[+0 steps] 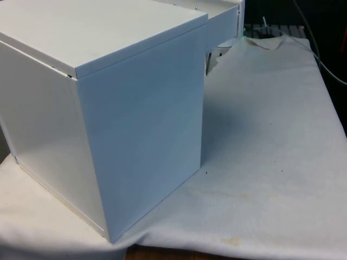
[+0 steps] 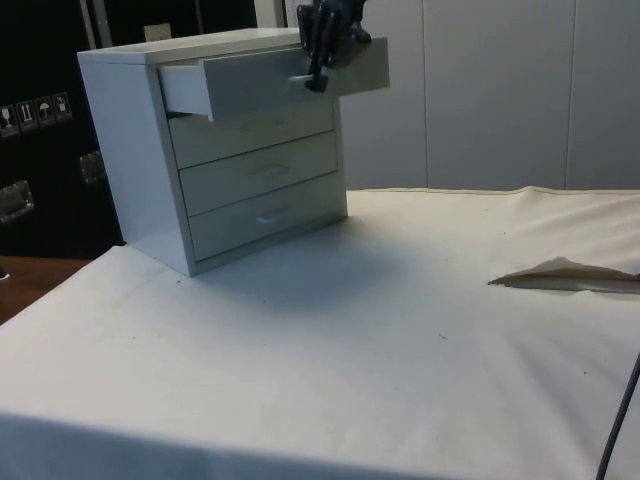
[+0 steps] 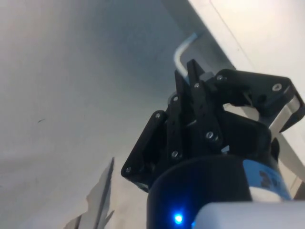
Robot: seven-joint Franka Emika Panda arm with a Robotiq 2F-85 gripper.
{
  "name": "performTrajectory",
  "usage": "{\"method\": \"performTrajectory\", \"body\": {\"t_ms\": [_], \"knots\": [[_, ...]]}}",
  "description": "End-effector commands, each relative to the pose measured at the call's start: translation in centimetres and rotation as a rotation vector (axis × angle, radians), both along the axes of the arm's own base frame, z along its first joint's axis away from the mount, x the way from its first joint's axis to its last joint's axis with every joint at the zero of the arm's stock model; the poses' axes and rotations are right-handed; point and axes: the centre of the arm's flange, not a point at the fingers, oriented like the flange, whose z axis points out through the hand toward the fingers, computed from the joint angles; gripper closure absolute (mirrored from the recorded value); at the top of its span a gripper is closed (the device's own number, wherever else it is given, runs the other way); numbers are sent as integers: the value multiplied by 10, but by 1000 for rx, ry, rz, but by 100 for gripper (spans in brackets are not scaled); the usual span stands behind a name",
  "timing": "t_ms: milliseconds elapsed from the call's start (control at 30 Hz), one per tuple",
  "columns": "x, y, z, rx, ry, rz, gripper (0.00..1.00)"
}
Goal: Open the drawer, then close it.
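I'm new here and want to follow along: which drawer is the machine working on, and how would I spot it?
Find the white chest of drawers on the cloth-covered table. The top drawer of its four is the one, with the black gripper at its handle. It alone sticks out; the three below sit flush.

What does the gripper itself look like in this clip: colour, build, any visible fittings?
The gripper is black, with two slim angular fingers built from flat linked plates fastened by small silver screws. Behind them sits a rounded black housing. In the side view it reads as a dark, narrow shape.
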Motion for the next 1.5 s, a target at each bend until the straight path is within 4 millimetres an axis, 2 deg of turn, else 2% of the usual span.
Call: {"method": "performTrajectory", "body": {"t_ms": [0, 133, 433, 467, 533, 733, 767, 800, 833, 1067, 1100, 1133, 1233, 1267, 1433, 1467], "knots": [[-2, 3, 1, 9, 9, 2, 99], [-3, 6, -2, 3, 18, 1, 99], [-20, 22, -2, 24, 43, 4, 99], [-14, 17, -1, 16, 38, 2, 99], [-23, 24, -1, 31, 46, 3, 99], [-30, 30, -3, 47, 46, 2, 99], [-21, 24, 0, 36, 41, -1, 99], [-31, 31, -4, 47, 47, 1, 99], [-32, 32, -6, 48, 47, 2, 99], [-32, 32, -6, 47, 44, -1, 99], [-22, 24, -1, 37, 38, -4, 99], [-31, 32, -6, 46, 43, 0, 99], [-28, 29, -3, 42, 39, -2, 90], [-27, 28, -3, 41, 39, -3, 81], [-22, 24, -2, 37, 38, -4, 54], [-25, 27, -2, 38, 38, -3, 54]]}}
